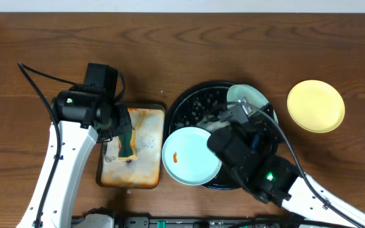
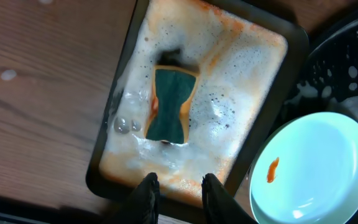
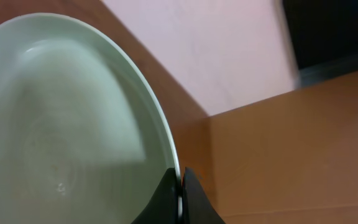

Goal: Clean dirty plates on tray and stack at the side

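Note:
A pale mint-green plate [image 1: 250, 97] hangs tilted over the black tray [image 1: 195, 104], and my right gripper [image 1: 238, 116] is shut on its rim. In the right wrist view the fingertips [image 3: 181, 180] pinch the edge of that plate [image 3: 61, 124]. A second mint-green plate [image 1: 191, 155] with an orange smear lies flat on the tray's left rim; it also shows in the left wrist view [image 2: 319, 168]. The pale yellow plate [image 1: 315, 106] sits on the table to the right. My left gripper [image 1: 124, 130] [image 2: 179, 186] is open above the sponge tray, holding nothing.
A rectangular rusty-orange tray [image 1: 146, 166] [image 2: 241, 62] full of foam lies left of the black tray. A green-yellow sponge [image 1: 128, 147] [image 2: 169, 106] lies in it, just ahead of my left fingers. Bare wooden table surrounds both trays.

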`<control>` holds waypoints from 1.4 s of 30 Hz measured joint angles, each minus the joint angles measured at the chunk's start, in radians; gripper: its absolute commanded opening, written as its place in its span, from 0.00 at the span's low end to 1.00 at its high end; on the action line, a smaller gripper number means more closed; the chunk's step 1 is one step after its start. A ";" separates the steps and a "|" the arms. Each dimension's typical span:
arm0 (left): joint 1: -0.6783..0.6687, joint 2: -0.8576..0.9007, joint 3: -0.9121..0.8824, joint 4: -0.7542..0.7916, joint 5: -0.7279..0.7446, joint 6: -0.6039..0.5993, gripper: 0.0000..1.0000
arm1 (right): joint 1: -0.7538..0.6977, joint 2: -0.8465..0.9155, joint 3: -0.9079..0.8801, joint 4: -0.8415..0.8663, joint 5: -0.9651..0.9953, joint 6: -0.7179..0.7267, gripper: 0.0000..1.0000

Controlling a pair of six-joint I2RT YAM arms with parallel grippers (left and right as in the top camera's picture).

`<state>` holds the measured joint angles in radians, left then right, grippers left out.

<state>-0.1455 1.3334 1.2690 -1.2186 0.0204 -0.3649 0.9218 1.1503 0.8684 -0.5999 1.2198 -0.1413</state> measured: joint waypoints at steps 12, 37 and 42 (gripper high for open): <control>0.000 0.000 0.000 0.000 0.000 0.000 0.30 | -0.374 -0.035 0.034 -0.029 -0.427 0.151 0.01; 0.000 0.000 0.000 0.001 0.000 0.000 0.31 | -0.250 -0.118 0.083 -0.021 -0.486 0.074 0.01; 0.000 0.000 0.000 0.001 0.000 0.000 0.32 | -0.015 -0.074 0.083 -0.011 -0.213 -0.021 0.01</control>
<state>-0.1455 1.3334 1.2690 -1.2175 0.0204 -0.3649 0.9066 1.0767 0.9516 -0.6113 1.0069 -0.1623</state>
